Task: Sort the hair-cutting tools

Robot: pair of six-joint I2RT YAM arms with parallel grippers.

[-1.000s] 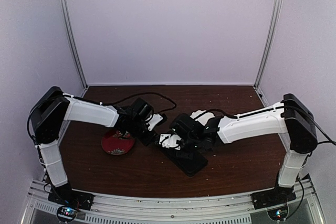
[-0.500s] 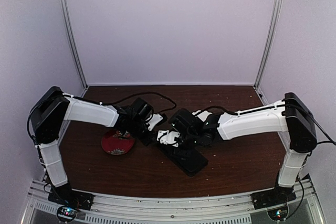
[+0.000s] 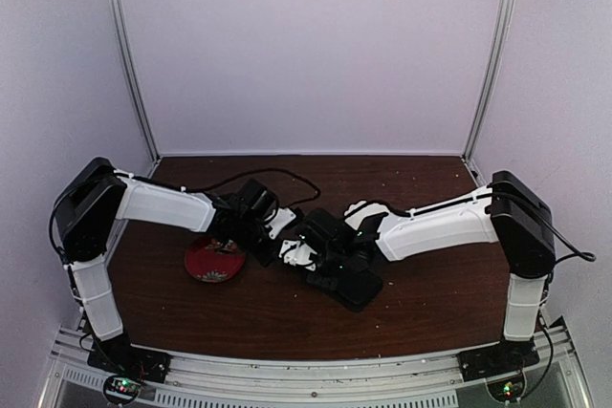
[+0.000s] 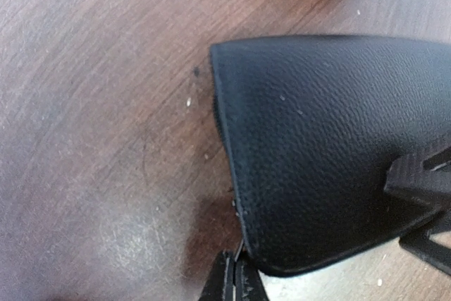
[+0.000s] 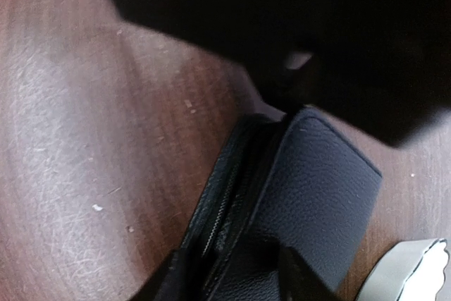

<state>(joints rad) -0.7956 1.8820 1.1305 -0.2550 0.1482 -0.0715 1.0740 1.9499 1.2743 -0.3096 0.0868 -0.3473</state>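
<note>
The hair-cutting tools are out of view. A flat black zip case (image 3: 352,284) lies on the brown table at the centre. My left gripper (image 3: 266,240) is shut at the case's rounded corner (image 4: 282,259). Its tips (image 4: 236,281) pinch a thin silvery sliver at the zip edge. My right gripper (image 3: 308,253) is low over the same end of the case (image 5: 320,195). Its jaws (image 5: 232,283) stand apart astride the partly gaping zip edge (image 5: 225,209), one finger (image 5: 165,281) on the table side and one finger (image 5: 303,281) on the lid. I cannot tell whether they press on it.
A red flowered plate (image 3: 206,263) lies left of the case, under the left forearm. Both arms meet over the table's middle. Purple walls and metal posts close in the back and sides. The left gripper's dark body fills the top of the right wrist view.
My right gripper has slid left along the case toward the left gripper, and its jaws have narrowed. The left arm has stayed where it was.
</note>
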